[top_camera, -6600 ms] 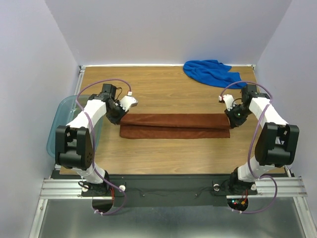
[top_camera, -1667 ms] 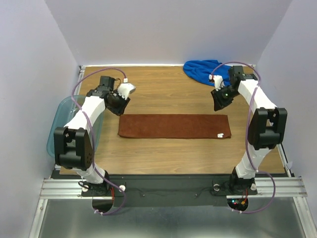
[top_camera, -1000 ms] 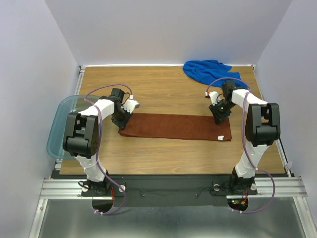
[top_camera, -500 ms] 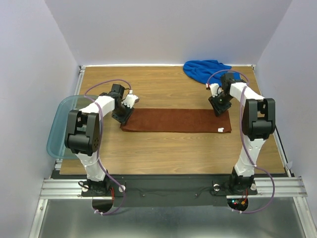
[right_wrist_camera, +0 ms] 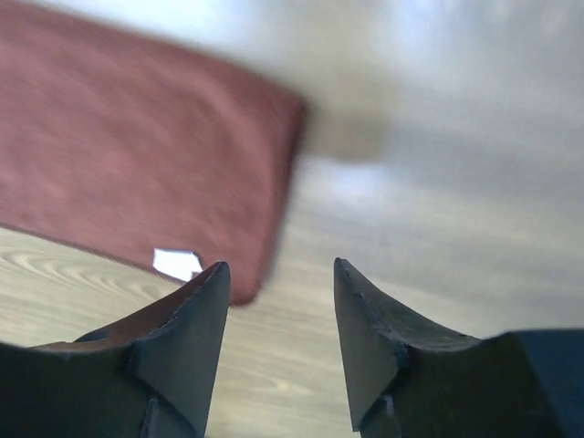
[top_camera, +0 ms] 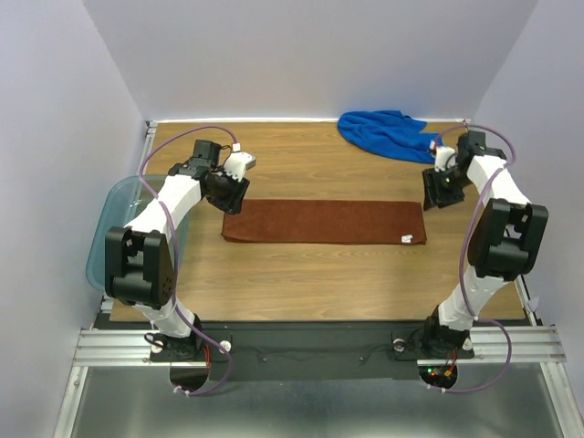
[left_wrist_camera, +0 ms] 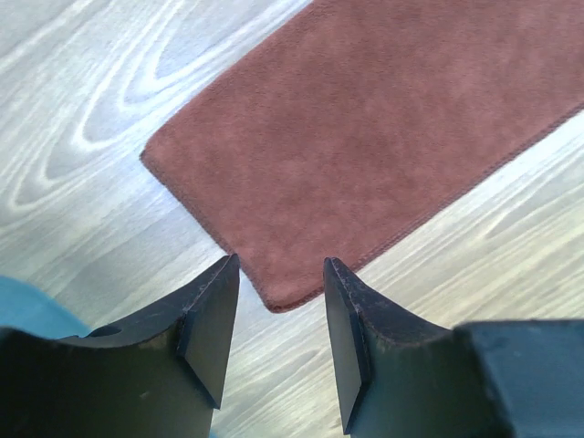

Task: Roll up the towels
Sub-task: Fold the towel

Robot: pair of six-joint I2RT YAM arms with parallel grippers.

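Observation:
The rust-brown towel [top_camera: 324, 222] lies flat as a long folded strip across the middle of the table, a small white tag [top_camera: 408, 239] at its right front corner. In the left wrist view its left end [left_wrist_camera: 365, 128] lies just beyond my left gripper [left_wrist_camera: 278, 278], which hangs open and empty above the corner. My left gripper [top_camera: 230, 193] sits just off the strip's far left corner. My right gripper [top_camera: 440, 190] hovers off the strip's right end, open and empty; its own view shows the towel [right_wrist_camera: 137, 155] and tag [right_wrist_camera: 176, 264], blurred. The blue towel [top_camera: 388, 132] lies crumpled at the back right.
A translucent teal bin [top_camera: 114, 228] hangs off the table's left edge beside my left arm. White walls close in the table on three sides. Bare wood [top_camera: 310, 274] stretches in front of the brown strip and behind it.
Both grippers have let go of the brown towel's far corners, opened, and moved away. The towel now lies as a flat strip, shifted slightly toward the back.

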